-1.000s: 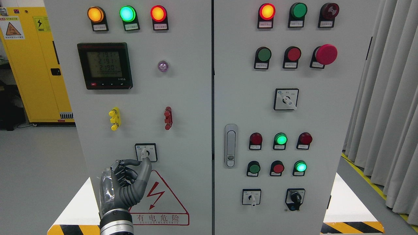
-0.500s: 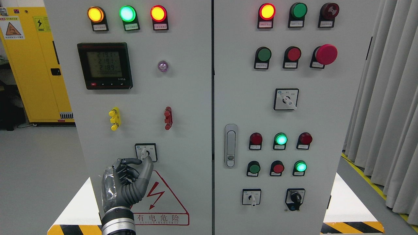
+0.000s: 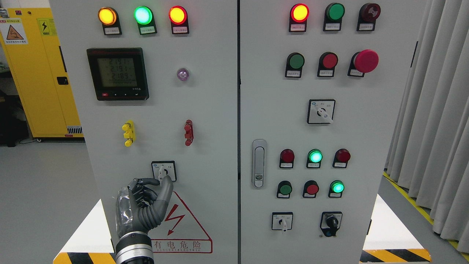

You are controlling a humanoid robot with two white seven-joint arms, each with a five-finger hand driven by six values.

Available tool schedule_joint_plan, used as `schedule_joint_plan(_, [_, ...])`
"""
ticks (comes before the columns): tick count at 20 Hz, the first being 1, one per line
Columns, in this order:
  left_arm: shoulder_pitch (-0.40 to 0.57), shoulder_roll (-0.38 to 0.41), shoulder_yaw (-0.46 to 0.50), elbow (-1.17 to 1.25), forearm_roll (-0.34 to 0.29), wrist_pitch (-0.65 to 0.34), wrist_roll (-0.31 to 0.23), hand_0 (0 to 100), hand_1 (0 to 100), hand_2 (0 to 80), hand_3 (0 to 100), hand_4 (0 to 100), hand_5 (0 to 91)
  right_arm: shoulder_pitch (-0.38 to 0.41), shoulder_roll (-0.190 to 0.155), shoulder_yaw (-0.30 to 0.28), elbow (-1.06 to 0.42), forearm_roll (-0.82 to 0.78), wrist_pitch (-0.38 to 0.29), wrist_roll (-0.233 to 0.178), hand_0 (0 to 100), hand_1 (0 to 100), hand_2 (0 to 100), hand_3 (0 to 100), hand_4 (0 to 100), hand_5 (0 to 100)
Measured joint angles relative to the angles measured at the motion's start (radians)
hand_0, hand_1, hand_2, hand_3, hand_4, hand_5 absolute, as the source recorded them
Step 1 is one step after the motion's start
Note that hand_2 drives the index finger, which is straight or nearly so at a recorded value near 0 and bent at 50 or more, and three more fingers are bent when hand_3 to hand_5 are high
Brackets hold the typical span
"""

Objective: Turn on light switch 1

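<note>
Closest in, the left grey-fingered robot hand (image 3: 143, 205) rises, thumb and forefinger closing on nothing yet, just below the small white rotary switch (image 3: 163, 171) at twelve o'clock on the grey cabinet door (image 3: 212, 110). Turning remains undone.

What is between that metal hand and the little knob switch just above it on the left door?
Nothing visible. The left hand sits right below the rotary switch, its thumb tip reaching the knob's lower end, with only bare cabinet door around it.
</note>
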Motion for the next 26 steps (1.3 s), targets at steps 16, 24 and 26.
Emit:
schedule_joint_plan(16, [-0.017, -0.002, -0.001, 0.015, -0.001, 0.003, 0.0, 26, 62, 56.8, 92, 92, 89.0, 0.0, 0.0, 0.0, 0.0, 0.0, 0.0, 0.0, 0, 50, 4, 0, 0, 0])
schedule_joint_plan(24, [-0.024, -0.002, -0.001, 0.019, -0.001, 0.004, 0.014, 31, 62, 57.7, 92, 93, 89.2, 0.0, 0.0, 0.0, 0.0, 0.0, 0.0, 0.0, 0, 50, 4, 0, 0, 0])
schedule_joint_plan(26, [-0.026, -0.002, -0.001, 0.02, -0.001, 0.004, 0.014, 31, 62, 57.7, 92, 93, 89.2, 0.0, 0.0, 0.0, 0.0, 0.0, 0.0, 0.0, 0, 50, 4, 0, 0, 0])
